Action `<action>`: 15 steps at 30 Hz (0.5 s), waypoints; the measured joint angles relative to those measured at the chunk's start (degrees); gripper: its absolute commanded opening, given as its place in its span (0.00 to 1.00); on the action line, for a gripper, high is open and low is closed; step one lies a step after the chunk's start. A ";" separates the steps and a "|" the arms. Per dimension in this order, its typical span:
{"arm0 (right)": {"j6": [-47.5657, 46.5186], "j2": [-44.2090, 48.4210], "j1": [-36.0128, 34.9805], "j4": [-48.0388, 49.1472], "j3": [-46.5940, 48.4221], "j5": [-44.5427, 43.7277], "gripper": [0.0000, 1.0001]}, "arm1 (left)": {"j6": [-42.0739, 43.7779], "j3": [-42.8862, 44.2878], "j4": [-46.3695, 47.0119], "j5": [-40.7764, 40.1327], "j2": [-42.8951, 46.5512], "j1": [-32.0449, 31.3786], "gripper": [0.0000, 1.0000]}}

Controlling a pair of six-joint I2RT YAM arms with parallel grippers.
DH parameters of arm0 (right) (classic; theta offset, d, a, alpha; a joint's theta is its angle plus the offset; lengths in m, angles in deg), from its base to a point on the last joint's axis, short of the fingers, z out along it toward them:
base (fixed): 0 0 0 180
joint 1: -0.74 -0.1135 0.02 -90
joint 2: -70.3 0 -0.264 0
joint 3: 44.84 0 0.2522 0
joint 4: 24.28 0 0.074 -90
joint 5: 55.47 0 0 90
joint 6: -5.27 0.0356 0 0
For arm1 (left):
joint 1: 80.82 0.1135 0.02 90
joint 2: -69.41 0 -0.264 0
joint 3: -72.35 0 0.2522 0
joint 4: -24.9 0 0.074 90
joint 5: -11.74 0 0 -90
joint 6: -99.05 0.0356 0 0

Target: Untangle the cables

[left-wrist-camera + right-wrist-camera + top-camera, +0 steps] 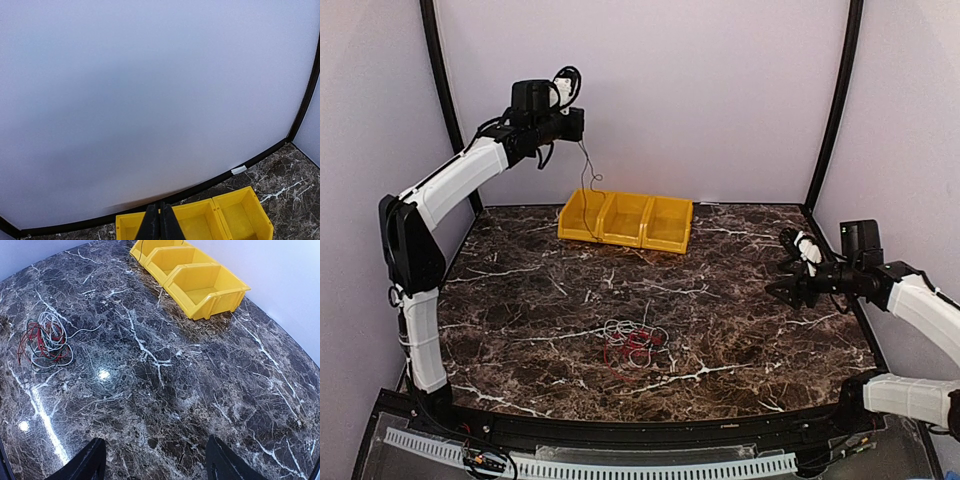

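A tangle of red and white cables [636,345] lies on the marble table, front centre; it also shows in the right wrist view [45,342]. My left gripper [580,125] is raised high at the back left, above the yellow bins [620,238]. Its jaws are shut [160,225] and a thin dark cable [587,182] hangs from it down into the leftmost bin. My right gripper [788,276] hovers over the table's right side, open and empty [157,465], far from the tangle.
Three joined yellow bins stand at the back centre, seen also in the left wrist view [232,193] and the right wrist view [210,295]. A black frame rail [260,157] runs along the foot of the back wall.
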 measured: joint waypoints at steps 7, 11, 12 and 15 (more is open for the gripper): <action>-0.22 -0.02 0.00 0.37 -0.39 -0.94 0.70 | 1.27 5.14 5.60 2.12 -5.16 1.79 0.00; -0.22 -0.07 0.02 0.70 -0.63 -1.53 0.70 | 0.72 6.73 7.67 3.78 -7.85 3.48 0.00; -0.22 -0.11 0.02 0.72 -0.66 -1.68 0.70 | 0.31 6.73 8.13 4.31 -8.28 3.87 0.00; -0.24 -0.48 0.02 0.76 -0.68 -1.92 0.70 | -1.57 6.73 9.64 6.38 -9.22 4.96 0.00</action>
